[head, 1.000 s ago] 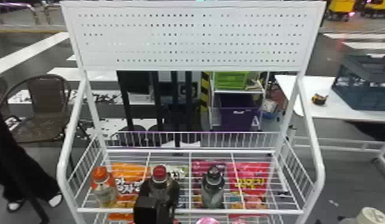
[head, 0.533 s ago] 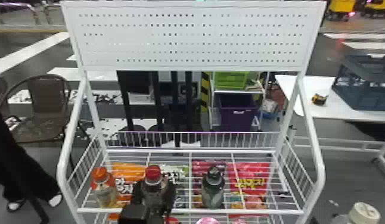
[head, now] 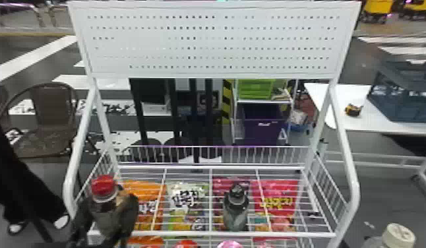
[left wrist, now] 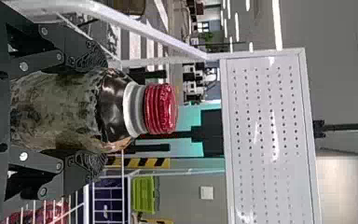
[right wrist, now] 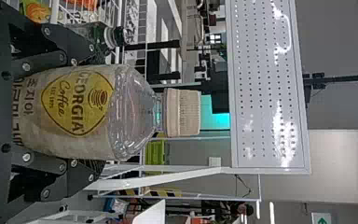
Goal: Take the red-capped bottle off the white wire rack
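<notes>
Nearest on the right, the right gripper [right wrist: 86,109] is closed around the label of a pale-capped bottle [right wrist: 133,109], held cap up, a grip that keeps the closure free and any drink level. Near on the left, the left gripper [left wrist: 91,111] has the red-capped bottle [head: 107,217] pinched from both sides below the shoulder, also cap up; so broad a hold should resist tipping. It is at the near left corner of the white wire rack [head: 235,234]; its base is hidden, but it seems lifted clear of the shelf.

The red-capped bottle is dark at the shoulder. Farther in, right of the middle, a dark-capped bottle [head: 236,211] stands inside the basket sides, which would stop it sliding off. Orange [head: 146,204] and red packets [head: 278,204] show through the wires. Far beyond are a green crate [head: 255,89] and, under it, a purple bin [head: 263,132].
</notes>
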You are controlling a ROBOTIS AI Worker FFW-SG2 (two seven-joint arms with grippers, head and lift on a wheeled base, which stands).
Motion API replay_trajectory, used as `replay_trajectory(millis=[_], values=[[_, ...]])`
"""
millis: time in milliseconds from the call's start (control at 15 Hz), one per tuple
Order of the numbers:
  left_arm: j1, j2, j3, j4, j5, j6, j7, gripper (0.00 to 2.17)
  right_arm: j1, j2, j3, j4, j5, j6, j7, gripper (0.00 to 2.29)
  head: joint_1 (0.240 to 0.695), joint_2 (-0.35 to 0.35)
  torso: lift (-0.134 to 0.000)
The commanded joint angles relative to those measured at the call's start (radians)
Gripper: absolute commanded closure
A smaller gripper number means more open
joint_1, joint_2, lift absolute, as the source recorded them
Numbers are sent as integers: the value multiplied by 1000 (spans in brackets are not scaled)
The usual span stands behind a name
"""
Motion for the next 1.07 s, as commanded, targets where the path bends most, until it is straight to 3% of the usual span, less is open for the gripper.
replay_trajectory(millis=[0,333,1000], values=[[60,-2,69,-32,4,-9,-18,2057,4,-1,0,-3,1,-1,0,1426,499,0,0],[105,-17,153,-37,21,-52,-29,2054,10,1,1,-6,-1,-1,0,1426,499,0,0],[119,-22,175,-42,29,-68,-37,2057,9,1,4,0,-7,-13,2,1426,499,0,0]])
